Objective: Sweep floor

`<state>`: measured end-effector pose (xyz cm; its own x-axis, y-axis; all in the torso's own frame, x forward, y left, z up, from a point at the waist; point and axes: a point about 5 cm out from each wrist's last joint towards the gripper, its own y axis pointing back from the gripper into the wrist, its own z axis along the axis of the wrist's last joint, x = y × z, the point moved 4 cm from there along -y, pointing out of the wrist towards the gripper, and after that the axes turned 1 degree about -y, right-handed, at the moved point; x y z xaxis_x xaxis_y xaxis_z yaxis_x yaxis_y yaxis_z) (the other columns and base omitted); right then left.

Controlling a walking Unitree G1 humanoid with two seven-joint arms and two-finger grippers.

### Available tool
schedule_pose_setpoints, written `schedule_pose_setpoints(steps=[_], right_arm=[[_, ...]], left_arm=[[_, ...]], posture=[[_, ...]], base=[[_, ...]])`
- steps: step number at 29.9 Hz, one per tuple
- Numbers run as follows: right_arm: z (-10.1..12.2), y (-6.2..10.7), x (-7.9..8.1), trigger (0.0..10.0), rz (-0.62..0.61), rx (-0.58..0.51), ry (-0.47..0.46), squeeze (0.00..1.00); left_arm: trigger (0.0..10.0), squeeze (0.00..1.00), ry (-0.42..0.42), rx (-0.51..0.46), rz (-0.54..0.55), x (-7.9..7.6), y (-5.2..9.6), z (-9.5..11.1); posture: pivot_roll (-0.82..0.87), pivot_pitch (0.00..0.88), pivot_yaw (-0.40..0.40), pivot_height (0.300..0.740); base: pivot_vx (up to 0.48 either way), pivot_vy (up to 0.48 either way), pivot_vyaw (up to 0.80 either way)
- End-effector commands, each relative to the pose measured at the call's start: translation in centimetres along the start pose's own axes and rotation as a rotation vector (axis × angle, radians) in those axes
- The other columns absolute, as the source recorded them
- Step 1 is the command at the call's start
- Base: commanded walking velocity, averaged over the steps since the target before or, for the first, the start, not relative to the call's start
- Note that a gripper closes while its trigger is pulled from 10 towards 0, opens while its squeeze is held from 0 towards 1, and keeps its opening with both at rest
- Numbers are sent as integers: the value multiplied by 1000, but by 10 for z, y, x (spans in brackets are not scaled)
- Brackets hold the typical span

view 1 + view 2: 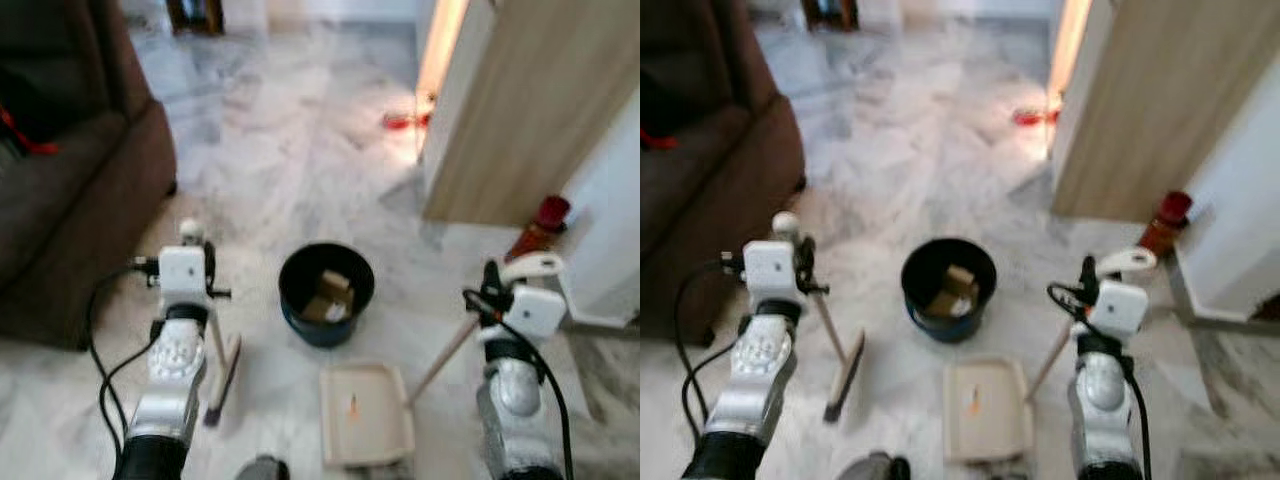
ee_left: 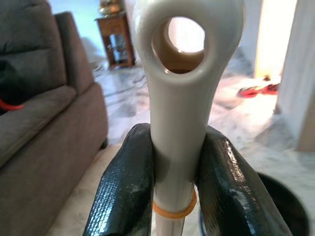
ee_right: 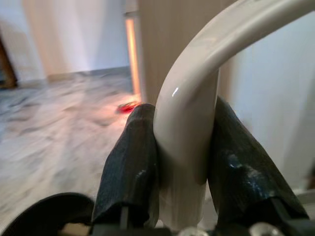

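Observation:
My left gripper (image 2: 174,162) is shut on the white broom handle (image 2: 179,93), just below its hanging hole. The broom head (image 1: 224,380) rests on the marble floor to the left of the bin. My right gripper (image 3: 179,162) is shut on the curved white dustpan handle (image 3: 197,83). The beige dustpan (image 1: 363,412) lies flat on the floor in front of me with a small orange scrap (image 1: 352,405) in it. A black bin (image 1: 326,292) stands between the two arms, holding cardboard and paper scraps (image 1: 331,298).
A dark brown sofa (image 1: 70,170) fills the left side. A wooden door panel (image 1: 520,110) and a white wall stand at the right, with a red object (image 1: 540,225) at their foot. Red slippers (image 1: 403,121) lie near the far doorway.

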<state>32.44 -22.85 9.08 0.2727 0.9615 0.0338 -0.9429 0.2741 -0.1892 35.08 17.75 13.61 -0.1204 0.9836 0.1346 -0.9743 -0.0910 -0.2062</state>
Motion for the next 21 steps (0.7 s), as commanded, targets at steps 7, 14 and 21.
schedule_pose_setpoints(steps=[7,14,21], right_arm=[[3,0,-1,10000,1,-20,-7,0],[3,-2,-5,10000,-13,-15,-20,0],[1,0,-4,10000,-14,-9,-29,0]], left_arm=[[10000,0,-6,-37,4,3,-3,9],[10000,0,44,-38,-68,-10,-5,10],[10000,0,61,-39,-101,-16,-6,10]], posture=[[124,96,-14,740],[113,76,-6,740],[115,58,-2,740]], base=[[0,0,0],[0,0,-150],[0,0,-800]])
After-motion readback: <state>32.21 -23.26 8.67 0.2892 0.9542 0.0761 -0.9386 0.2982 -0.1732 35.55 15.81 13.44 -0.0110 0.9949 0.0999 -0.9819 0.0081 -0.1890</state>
